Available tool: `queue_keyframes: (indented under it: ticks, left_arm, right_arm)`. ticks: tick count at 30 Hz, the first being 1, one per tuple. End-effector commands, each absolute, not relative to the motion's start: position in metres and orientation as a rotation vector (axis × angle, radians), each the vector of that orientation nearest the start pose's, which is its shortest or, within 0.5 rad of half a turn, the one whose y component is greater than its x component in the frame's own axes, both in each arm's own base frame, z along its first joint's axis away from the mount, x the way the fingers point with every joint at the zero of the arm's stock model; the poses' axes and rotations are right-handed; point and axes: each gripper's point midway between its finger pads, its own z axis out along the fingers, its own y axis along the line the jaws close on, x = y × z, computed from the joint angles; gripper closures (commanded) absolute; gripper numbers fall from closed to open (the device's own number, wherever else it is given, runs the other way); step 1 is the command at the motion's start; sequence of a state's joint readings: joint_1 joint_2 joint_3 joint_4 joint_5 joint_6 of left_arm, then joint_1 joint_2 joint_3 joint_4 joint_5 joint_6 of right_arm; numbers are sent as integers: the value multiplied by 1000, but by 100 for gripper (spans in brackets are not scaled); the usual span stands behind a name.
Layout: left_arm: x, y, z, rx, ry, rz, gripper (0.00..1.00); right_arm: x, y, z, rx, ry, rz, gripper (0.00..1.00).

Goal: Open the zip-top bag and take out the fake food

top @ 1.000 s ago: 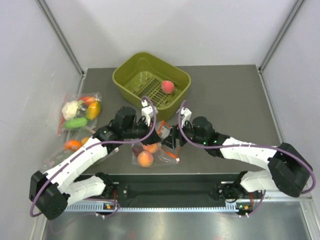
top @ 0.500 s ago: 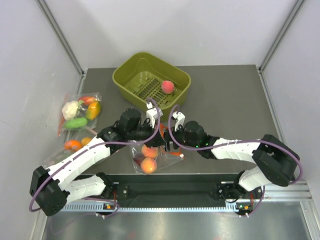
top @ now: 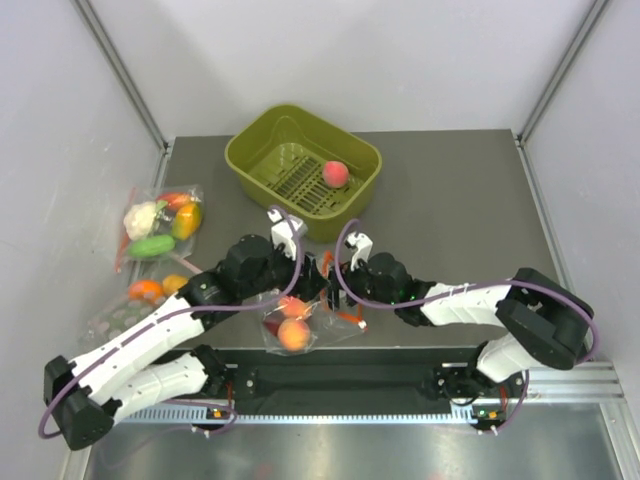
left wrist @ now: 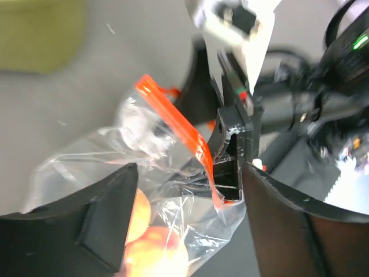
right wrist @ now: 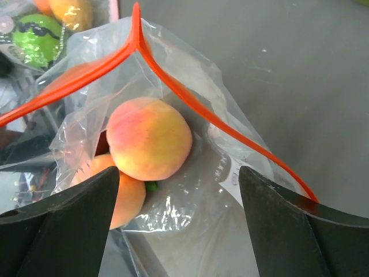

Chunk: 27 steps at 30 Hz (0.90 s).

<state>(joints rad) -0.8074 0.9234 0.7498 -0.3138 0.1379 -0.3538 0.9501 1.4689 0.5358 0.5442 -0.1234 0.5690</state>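
Observation:
The zip-top bag (top: 318, 322) lies on the table near the front edge, its orange-red zip strip (right wrist: 86, 78) parted. Two peaches of the fake food (right wrist: 149, 145) lie inside it, one behind the other (right wrist: 124, 196). Another peach (top: 335, 174) sits in the green bin (top: 262, 150). My left gripper (left wrist: 190, 173) is open, astride the bag's crinkled end, with peaches (left wrist: 153, 245) near its left finger (left wrist: 86, 225). My right gripper (right wrist: 179, 173) is open at the bag's mouth, facing the peaches. Both grippers meet above the bag in the top view (top: 322, 285).
A clear bag with cauliflower and cucumber (top: 160, 225) lies at the left edge of the table. Below it lies another bag with orange pieces (top: 145, 293). The green bin stands just behind the two grippers. Grey walls close in both sides.
My left gripper has opened and let go of the bag. The bag has settled lower and slightly left on the table. My right gripper has moved down toward its mouth.

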Motion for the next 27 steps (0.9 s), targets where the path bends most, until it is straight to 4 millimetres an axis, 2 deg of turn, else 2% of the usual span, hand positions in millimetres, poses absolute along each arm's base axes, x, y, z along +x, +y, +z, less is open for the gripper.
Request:
queue_keyframes:
  ticks: [1,2,3,4,9,17,23,27]
  left_arm:
    - [205,-234,237,395,1934,-781,22]
    - [207,-224,231,351,1957,-731,14]
    - [207,-219,228,323,1970,-711,12]
    - [208,-212,226,268,1989,-695,11]
    - [210,-164,187,57,2145,-425,4]
    - [196,-152,146,-40,2265,-376,2]
    - [190,-142,117,-90,2340,-298,1]
    - [188,-145,104,-103,2372,-299,1]
  right_arm:
    - [200,344,92,-464,2064,1049,16]
    - [199,341,90,-460,2074,1044,16]
    - [200,338,88,-452,2081,1036,16]
    - [201,336,87,-448,2084,1032,16]
    - [200,333,87,-448,2085,1029,16]
    - [203,333,98,-438,2061,1036,15]
    - [206,325,107,-429,2042,1019,15]
    - [207,321,110,-430,2036,1011,15]
